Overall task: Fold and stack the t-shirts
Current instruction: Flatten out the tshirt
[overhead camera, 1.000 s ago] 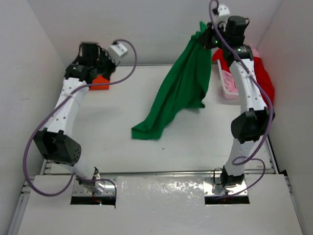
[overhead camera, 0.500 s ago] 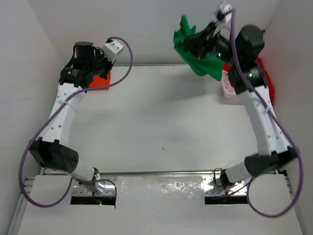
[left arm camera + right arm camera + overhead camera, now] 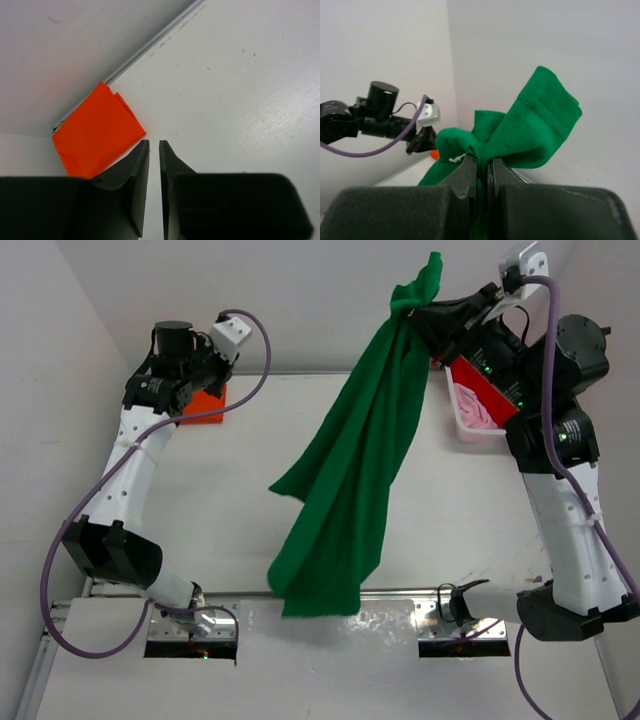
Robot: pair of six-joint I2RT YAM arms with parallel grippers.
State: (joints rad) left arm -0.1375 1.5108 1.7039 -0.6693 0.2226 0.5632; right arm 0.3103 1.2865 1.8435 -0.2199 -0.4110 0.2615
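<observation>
Seen from above, the folded orange shirt (image 3: 205, 408) lies at about 10 o'clock on the table (image 3: 230, 500), tight against the back wall. The left gripper (image 3: 203, 388) hangs high above the table, by the shirt's right-hand back part. Its wrist camera shows the jaws released, parted by a thin slit with nothing between them, and the tips are just beside the shirt's corner at their 10 o'clock. The green shirt (image 3: 350, 480) hangs in a long drape through the middle, from 1 o'clock high above the table down toward 6 o'clock at the near edge. Whether its lower end touches the table cannot be told. The right gripper (image 3: 420, 312) is clenched on a bunched fold at the shirt's top end. At 2 o'clock a white basket (image 3: 462, 425) holds the pink shirt (image 3: 478, 405), with a strip of the red shirt (image 3: 485, 395) beside it, partly behind the right arm.
</observation>
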